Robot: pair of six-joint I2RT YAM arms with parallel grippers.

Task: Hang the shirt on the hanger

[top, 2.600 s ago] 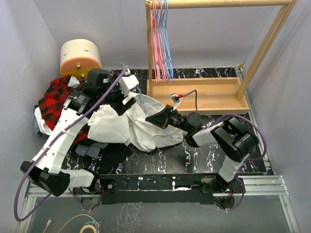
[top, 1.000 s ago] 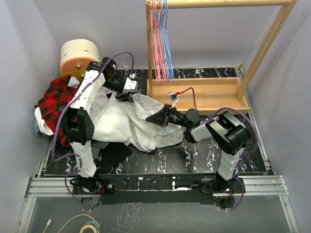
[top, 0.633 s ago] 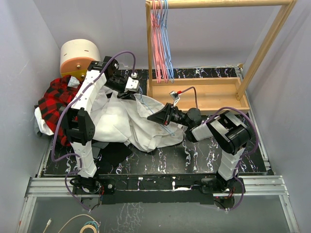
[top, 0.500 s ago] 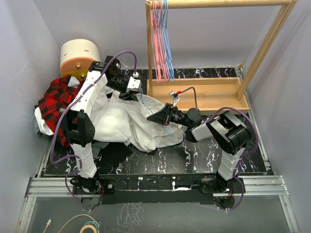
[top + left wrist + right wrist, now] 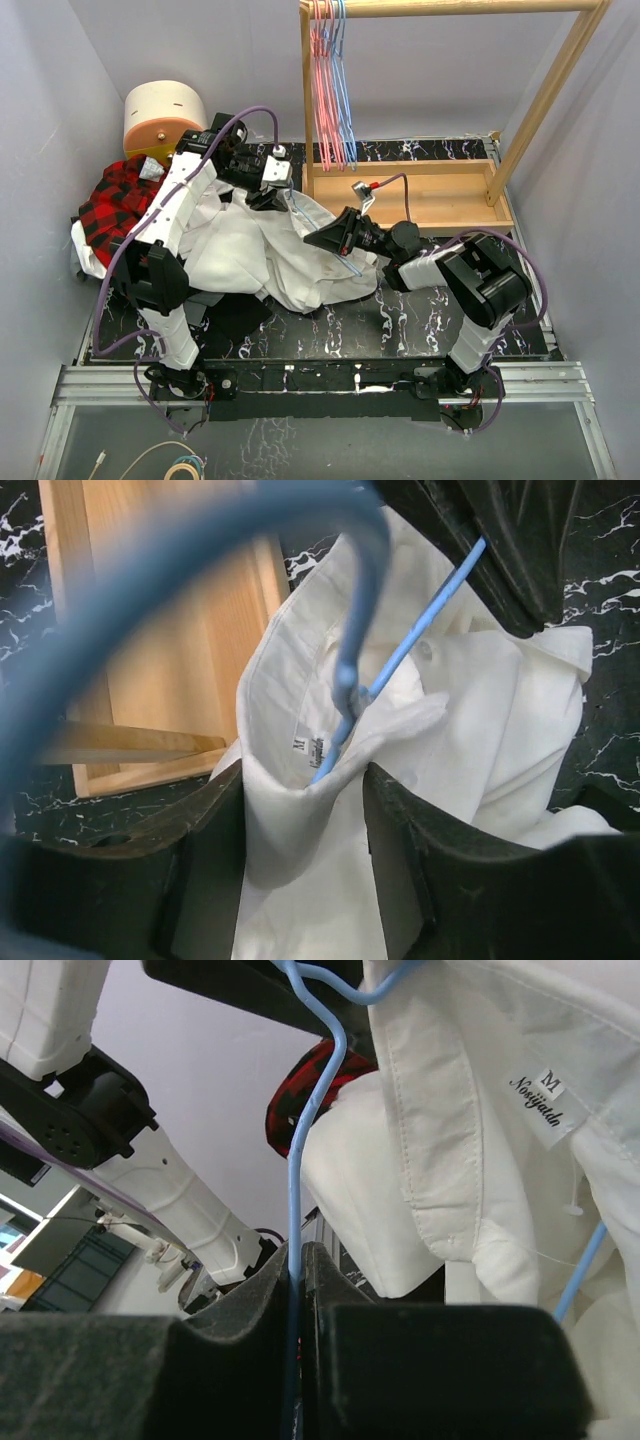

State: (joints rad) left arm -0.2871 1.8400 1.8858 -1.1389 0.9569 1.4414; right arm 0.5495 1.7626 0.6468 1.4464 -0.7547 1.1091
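The white shirt [image 5: 250,250] lies crumpled on the dark table, its collar raised toward the rack. The light-blue hanger [image 5: 300,212] runs through the collar opening. In the left wrist view its hook [image 5: 200,540] looms blurred and a wire arm [image 5: 400,650] goes down inside the collar [image 5: 280,700]. My left gripper [image 5: 278,192] [image 5: 305,780] sits at the collar's back, a fold of shirt bunched between both fingers. My right gripper [image 5: 312,238] [image 5: 297,1255] is shut on the hanger wire [image 5: 293,1160], beside the shirt's labelled collar [image 5: 480,1110].
A wooden rack [image 5: 400,200] stands at the back right, with pink and blue hangers [image 5: 332,90] on its rail. A red-and-black plaid garment [image 5: 110,200] lies at the left, and a cream and orange drum [image 5: 165,115] stands behind it.
My left arm swung back over the shirt, and its gripper has edged right toward the rack with the collar. The right gripper keeps the hanger, shifted slightly.
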